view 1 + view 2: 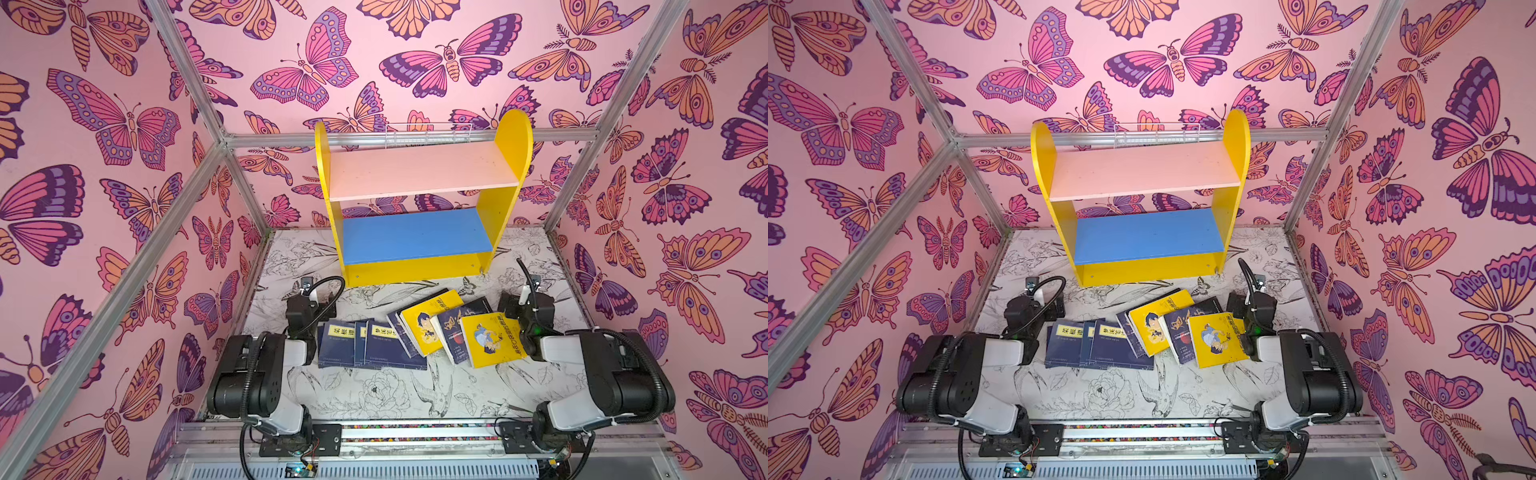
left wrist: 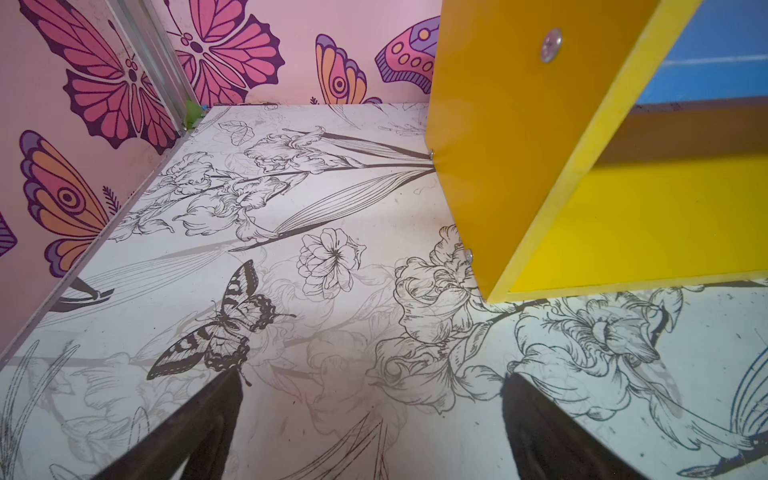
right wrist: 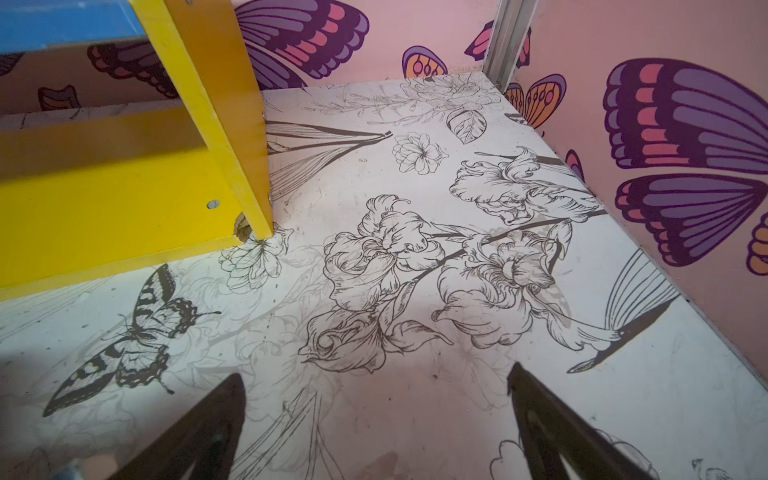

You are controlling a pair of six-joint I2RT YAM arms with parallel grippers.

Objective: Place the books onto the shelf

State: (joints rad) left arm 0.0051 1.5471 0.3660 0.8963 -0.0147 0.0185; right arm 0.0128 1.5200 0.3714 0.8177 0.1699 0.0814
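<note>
Evidently the job is at its start: in both top views the books (image 1: 411,338) lie flat and overlapping in a loose row across the middle of the table (image 1: 374,395), blue ones to the left and yellow ones to the right, while both boards of the shelf (image 1: 415,235), standing at the far side, are bare. The left claw (image 1: 311,296) sits just off the far left corner of the row and the right claw (image 1: 527,301) just off its far right end, both low and pointing toward the shelf, away from the books. From the left wrist, the fingers (image 2: 199,428) stand spread as wide as they go with only printed table between them and the shelf's left foot just beyond; no book shows. From the right wrist it is the same: fingers wide apart, nothing held, the shelf's right foot just beyond. My reading is that the first pick comes next, which calls for a claw to swing round to the nearest book and work under an overlapped edge, since thin covers lying flat give little to pinch
</note>
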